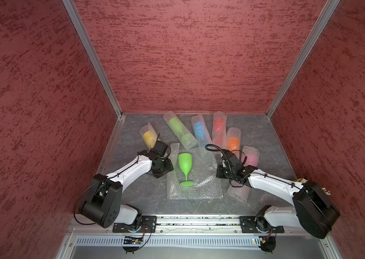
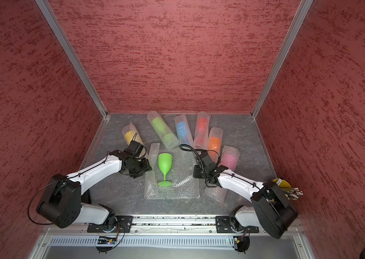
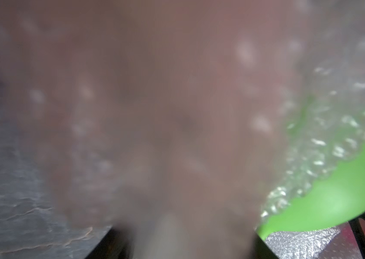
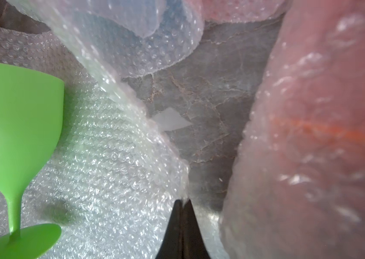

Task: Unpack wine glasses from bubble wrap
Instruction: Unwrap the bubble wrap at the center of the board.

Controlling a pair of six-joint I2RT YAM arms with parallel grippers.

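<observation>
The green goblet (image 1: 185, 164) is lying on a flat bubble wrap sheet (image 1: 204, 186) mid-counter (image 1: 136, 192), between both pincers. The right pincer (image 4: 182, 208) is sitting closed at the sheet's right edge. The left pincer (image 1: 169, 166) is hiding behind blurred wrap, so its opening cannot be told.

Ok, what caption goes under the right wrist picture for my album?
Unwrapped green goblet rests on opened bubble wrap; the shut right tool pinches its edge.

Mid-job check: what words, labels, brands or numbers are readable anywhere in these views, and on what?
No text can be read in any view.
Too small to read: dark marks on the white label of the yellow bucket.
No print visible on the green goblet or the bubble wrap sheet.
</observation>
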